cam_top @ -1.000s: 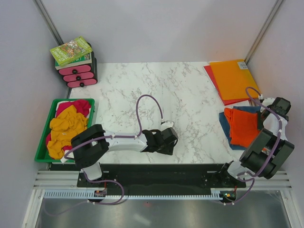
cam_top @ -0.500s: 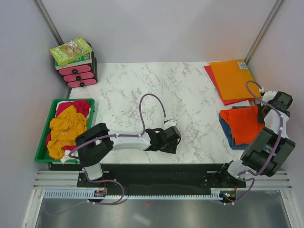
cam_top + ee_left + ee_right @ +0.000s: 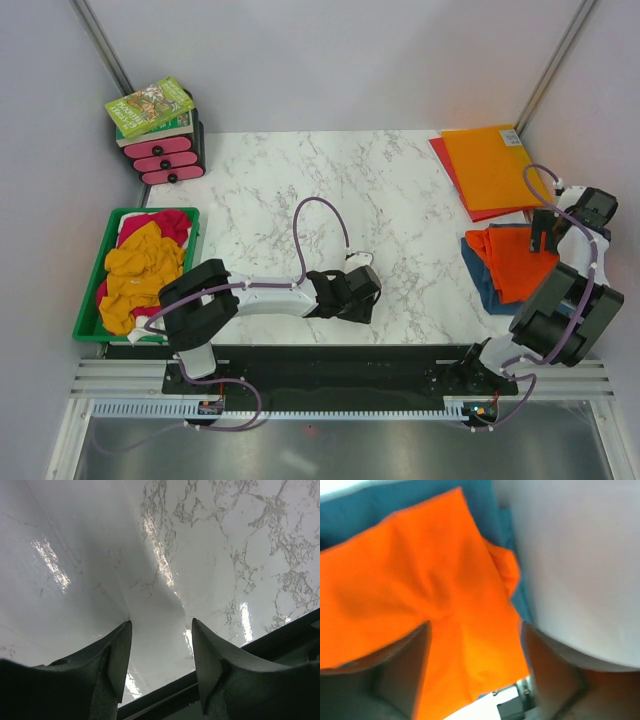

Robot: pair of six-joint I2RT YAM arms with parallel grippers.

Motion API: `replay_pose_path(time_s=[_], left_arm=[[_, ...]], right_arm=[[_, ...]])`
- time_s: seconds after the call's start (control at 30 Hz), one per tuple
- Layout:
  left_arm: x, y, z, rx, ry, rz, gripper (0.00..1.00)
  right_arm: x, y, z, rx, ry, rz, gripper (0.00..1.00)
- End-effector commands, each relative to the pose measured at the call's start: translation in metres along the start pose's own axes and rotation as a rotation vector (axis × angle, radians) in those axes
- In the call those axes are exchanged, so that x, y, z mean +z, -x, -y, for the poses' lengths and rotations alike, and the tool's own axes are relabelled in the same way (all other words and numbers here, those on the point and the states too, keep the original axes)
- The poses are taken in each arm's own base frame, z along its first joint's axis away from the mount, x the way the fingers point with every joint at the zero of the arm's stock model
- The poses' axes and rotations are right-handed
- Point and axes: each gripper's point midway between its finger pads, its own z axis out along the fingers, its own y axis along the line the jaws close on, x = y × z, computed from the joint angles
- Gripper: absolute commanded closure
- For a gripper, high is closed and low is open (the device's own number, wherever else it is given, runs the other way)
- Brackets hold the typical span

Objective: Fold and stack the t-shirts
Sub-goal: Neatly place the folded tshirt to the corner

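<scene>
Bright orange cotton t-shirt [image 3: 515, 262] lies folded on a teal-blue cotton t-shirt [image 3: 477, 278], the pair resting on the white marble tabletop [image 3: 300, 190] just nearer the robot than the stiff flat orange folder [image 3: 490, 165]. The right tool [image 3: 474, 635] hangs over the orange shirt on the folder's near side, its fingers spread apart with the cloth below them and nothing pinched between. The wrist view is blurred, so whether a fingertip touches the fabric cannot be told. The left tool [image 3: 161, 625] sits well away from the folder, low over bare marble, its fingers likewise apart and empty. Farthest from the folder, a green plastic tray [image 3: 150, 211] holds a crumpled mustard-yellow t-shirt [image 3: 140, 275] and a magenta t-shirt [image 3: 172, 225]. The step in hand looks to be setting the folded orange shirt onto the stack. The next move likely calls for closing the right tool on the orange shirt, before either arm goes to the tray for another shirt.
</scene>
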Motion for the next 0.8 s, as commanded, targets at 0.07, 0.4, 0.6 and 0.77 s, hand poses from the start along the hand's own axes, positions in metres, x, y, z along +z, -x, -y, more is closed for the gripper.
replay_pose_path(time_s=[0.07,0.4,0.6,0.77], left_arm=[[0.007,-0.017,-0.01,0.033,0.039,-0.037,0.41],[0.003,-0.017,-0.01,0.033,0.032,-0.033,0.41],[0.003,-0.016,-0.006,0.038,0.028,-0.029,0.42],[0.002,-0.013,-0.006,0.034,0.025,-0.012,0.42]], right_arm=[[-0.074,0.057,-0.005,0.026,0.052,0.27,0.02],[-0.069,-0.026,-0.079,-0.025,0.35,0.078,1.0],[-0.058,-0.056,-0.095,-0.049,0.415,-0.006,1.0],[-0.064,-0.086,-0.106,-0.089,0.5,-0.161,1.0]])
